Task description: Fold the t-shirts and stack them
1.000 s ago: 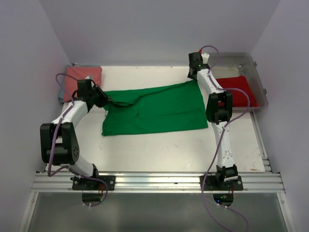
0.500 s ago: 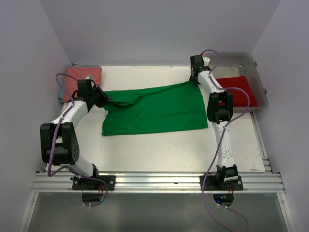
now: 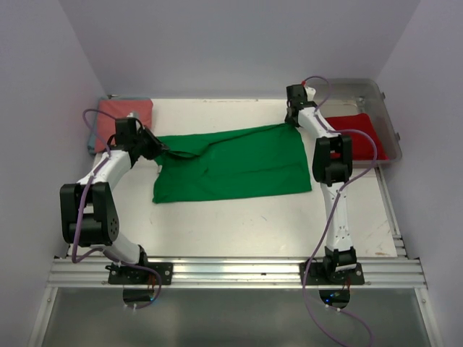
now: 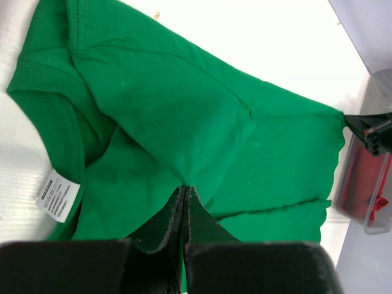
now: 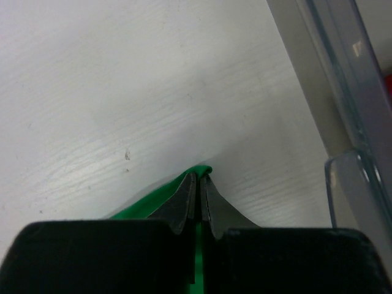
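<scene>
The green t-shirt [image 3: 239,163] lies spread across the middle of the table, collar end to the left. My left gripper [image 3: 160,147] is shut on its cloth near the collar; in the left wrist view the shirt [image 4: 184,116] bunches into my closed jaws [image 4: 184,188], with a white label [image 4: 58,194] at the collar. My right gripper [image 3: 292,121] is shut on the shirt's far right corner [image 5: 205,172], pinched between the closed jaws [image 5: 199,176]. A salmon-pink shirt [image 3: 123,116] lies folded at the far left. A red shirt [image 3: 354,134] lies in a clear bin [image 3: 381,101].
The clear plastic bin stands at the far right, its wall [image 5: 343,79] close beside my right gripper. The white table [image 3: 239,224] shows bare surface in front of the green shirt. Walls enclose the back and sides.
My right gripper has shifted slightly down and nearer, and has shut on the shirt's far right corner. The left gripper has stayed put.
</scene>
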